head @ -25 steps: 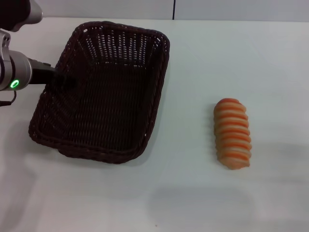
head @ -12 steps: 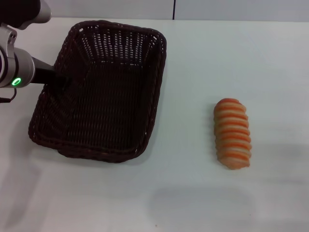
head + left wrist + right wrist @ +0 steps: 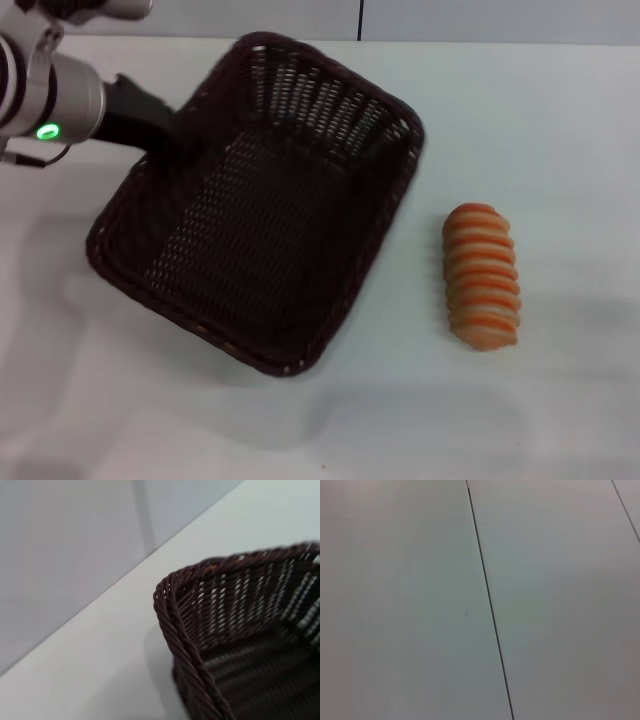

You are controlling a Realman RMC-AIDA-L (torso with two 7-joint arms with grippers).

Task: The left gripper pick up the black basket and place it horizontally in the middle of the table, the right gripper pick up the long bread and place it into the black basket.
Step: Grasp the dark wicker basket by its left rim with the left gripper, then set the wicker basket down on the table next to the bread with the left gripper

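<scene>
The black basket (image 3: 270, 220) is a large dark woven wicker basket on the left half of the white table (image 3: 560, 130). It is tilted and turned diagonally, with a shadow under its near corner. My left gripper (image 3: 168, 135), on the silver arm with the green ring light, is shut on the basket's far left rim. The left wrist view shows one rounded basket corner (image 3: 186, 645) from close up. The long bread (image 3: 482, 277), striped orange and cream, lies on the table to the basket's right, apart from it. My right gripper is out of view.
A grey wall with a vertical seam (image 3: 360, 20) runs behind the table's far edge. The right wrist view shows only a grey panelled surface with a dark seam (image 3: 487, 600).
My left gripper has moved up and to the right with the basket. The basket has lifted and swung diagonally, its far end now toward the bread. The bread has not moved.
</scene>
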